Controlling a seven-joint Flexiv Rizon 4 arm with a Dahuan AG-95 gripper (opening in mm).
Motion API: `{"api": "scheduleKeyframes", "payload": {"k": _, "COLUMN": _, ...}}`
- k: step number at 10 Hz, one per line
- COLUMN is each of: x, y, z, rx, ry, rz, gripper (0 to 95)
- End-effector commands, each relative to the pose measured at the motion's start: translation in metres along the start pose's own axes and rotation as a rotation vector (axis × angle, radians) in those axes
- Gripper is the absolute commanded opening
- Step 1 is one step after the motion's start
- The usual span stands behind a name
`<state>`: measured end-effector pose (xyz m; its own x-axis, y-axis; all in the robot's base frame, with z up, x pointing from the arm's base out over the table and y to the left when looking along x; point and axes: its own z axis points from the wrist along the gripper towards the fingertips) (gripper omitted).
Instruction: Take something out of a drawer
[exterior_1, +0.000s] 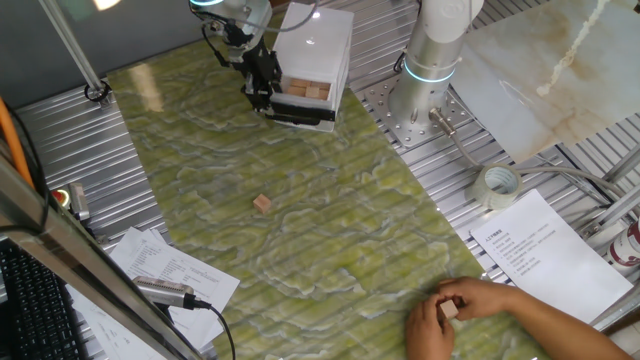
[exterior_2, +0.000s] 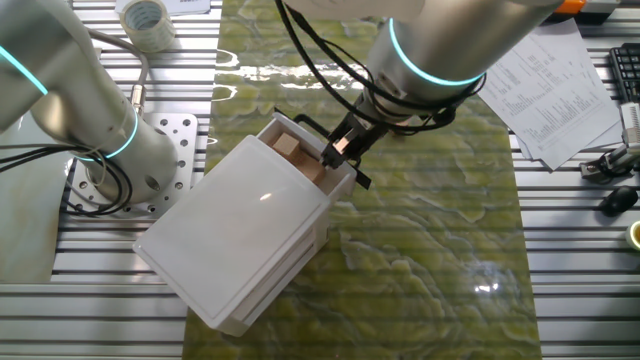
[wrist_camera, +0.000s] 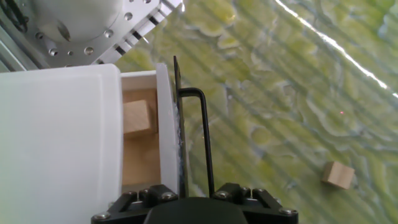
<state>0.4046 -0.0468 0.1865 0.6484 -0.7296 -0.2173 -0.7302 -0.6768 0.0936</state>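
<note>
The white box stands at the far end of the green mat, and its drawer is pulled partly out. Light-tan wooden blocks lie in the drawer. The hand view shows blocks inside the drawer, behind its white front and black bar handle. My gripper is right at the drawer front, with the handle between its finger mounts. The gripper is partly open. In the other fixed view the gripper hangs over the open drawer.
One loose block lies on the mat, mid-table; it also shows in the hand view. A person's hand holds another block at the near right edge. The second arm's base, a tape roll and papers stand right of the mat.
</note>
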Motion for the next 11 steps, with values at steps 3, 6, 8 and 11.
{"api": "scheduleKeyframes", "payload": {"k": 3, "x": -0.006, "y": -0.012, "z": -0.006, "rx": 0.010, "ry": -0.009, "rz": 0.002, "gripper": 38.0}}
{"api": "scheduleKeyframes", "payload": {"k": 6, "x": -0.008, "y": -0.014, "z": -0.008, "rx": 0.002, "ry": -0.019, "rz": 0.047, "gripper": 38.0}}
{"api": "scheduleKeyframes", "payload": {"k": 8, "x": -0.010, "y": -0.010, "z": -0.021, "rx": -0.017, "ry": 0.000, "rz": 0.111, "gripper": 38.0}}
{"api": "scheduleKeyframes", "payload": {"k": 11, "x": -0.007, "y": -0.007, "z": -0.025, "rx": -0.017, "ry": -0.007, "rz": 0.233, "gripper": 38.0}}
